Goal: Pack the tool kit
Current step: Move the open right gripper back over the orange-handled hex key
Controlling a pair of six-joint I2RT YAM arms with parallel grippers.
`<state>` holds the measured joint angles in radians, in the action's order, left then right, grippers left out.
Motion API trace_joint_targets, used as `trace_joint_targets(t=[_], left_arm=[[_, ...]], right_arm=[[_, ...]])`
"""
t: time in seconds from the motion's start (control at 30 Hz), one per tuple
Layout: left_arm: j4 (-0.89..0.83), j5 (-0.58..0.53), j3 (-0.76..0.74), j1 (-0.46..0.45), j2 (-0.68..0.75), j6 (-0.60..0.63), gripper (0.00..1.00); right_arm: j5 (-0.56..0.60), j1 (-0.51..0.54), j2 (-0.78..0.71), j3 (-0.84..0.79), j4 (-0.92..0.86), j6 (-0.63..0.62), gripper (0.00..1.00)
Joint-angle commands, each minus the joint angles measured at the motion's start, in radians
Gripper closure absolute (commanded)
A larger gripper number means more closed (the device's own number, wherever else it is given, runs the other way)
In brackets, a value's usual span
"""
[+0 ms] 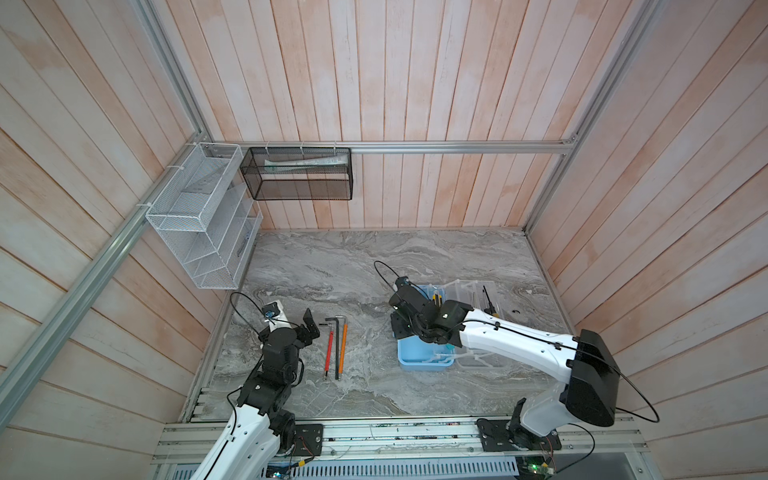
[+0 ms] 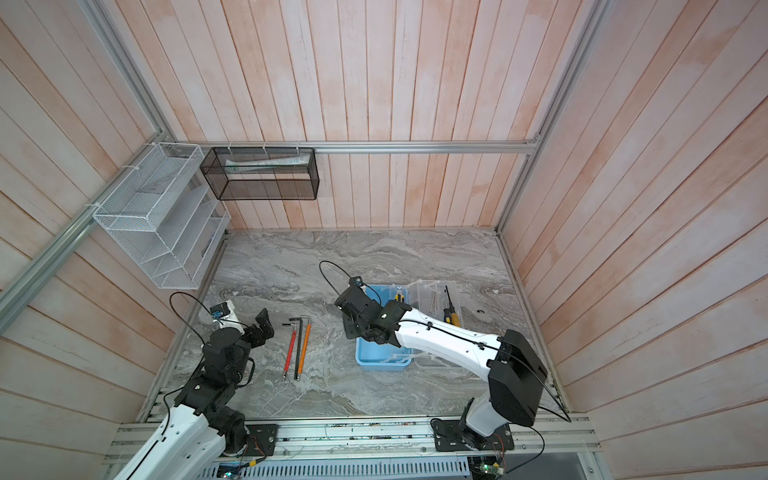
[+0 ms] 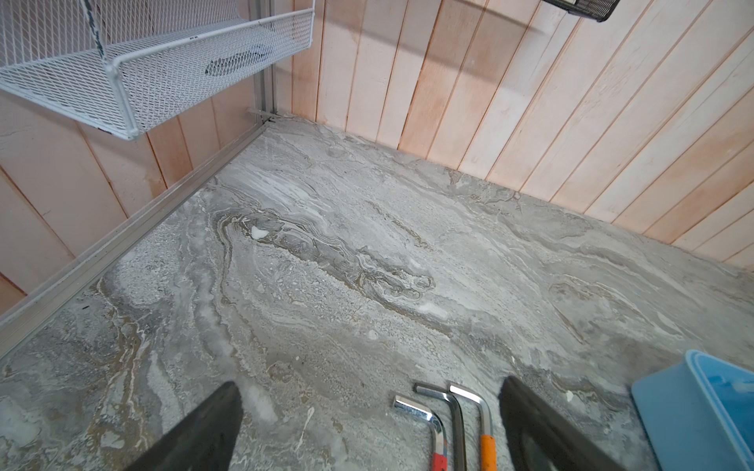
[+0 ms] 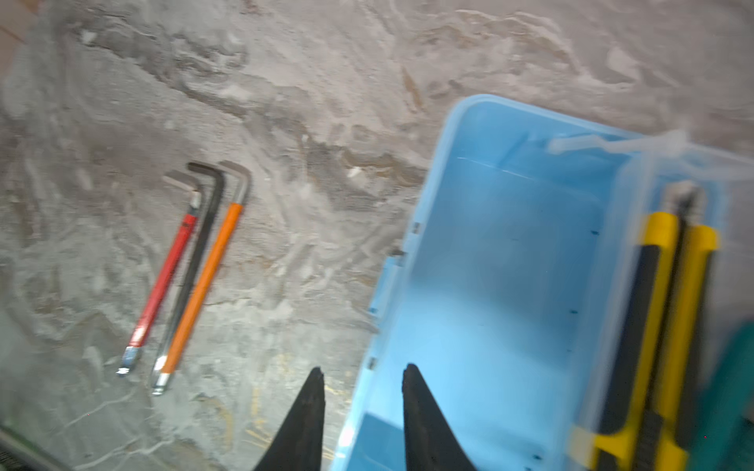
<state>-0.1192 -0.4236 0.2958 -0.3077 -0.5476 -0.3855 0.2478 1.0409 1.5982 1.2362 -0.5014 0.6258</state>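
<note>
While the left claw [image 3: 369, 385] gapes wide and empty just left of three hex keys [image 1: 337, 345] on the surface [image 1: 332, 266], the light blue box [image 1: 415, 358] lies further right. The right claw [image 4: 363, 371], partly open and empty, hovers over its left rim.

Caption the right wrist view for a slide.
Right gripper open over the blue box's rim; three hex keys lie side by side on the marble beside it.

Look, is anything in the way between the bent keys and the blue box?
Only bare table lies between the keys and the box, but the right gripper hangs over the box's wall facing them.
</note>
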Motion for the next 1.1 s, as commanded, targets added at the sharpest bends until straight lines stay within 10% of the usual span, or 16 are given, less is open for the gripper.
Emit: trace_joint_targets(t=[0.0,0.47,1.07], left_arm=[[0.005,0.006,0.002,0.004,0.008,0.006,0.00],[0.003,0.003,0.001,0.004,0.018,0.003,0.00],[-0.001,0.002,-0.003,0.004,0.033,0.002,0.00]], right_arm=[[-0.048,0.031,0.147,0.084,0.081,0.016,0.63],[-0.084,0.088,0.580,0.459,0.034,-0.011,0.55],[-0.064,0.104,0.717,0.575,-0.052,-0.001,0.56]])
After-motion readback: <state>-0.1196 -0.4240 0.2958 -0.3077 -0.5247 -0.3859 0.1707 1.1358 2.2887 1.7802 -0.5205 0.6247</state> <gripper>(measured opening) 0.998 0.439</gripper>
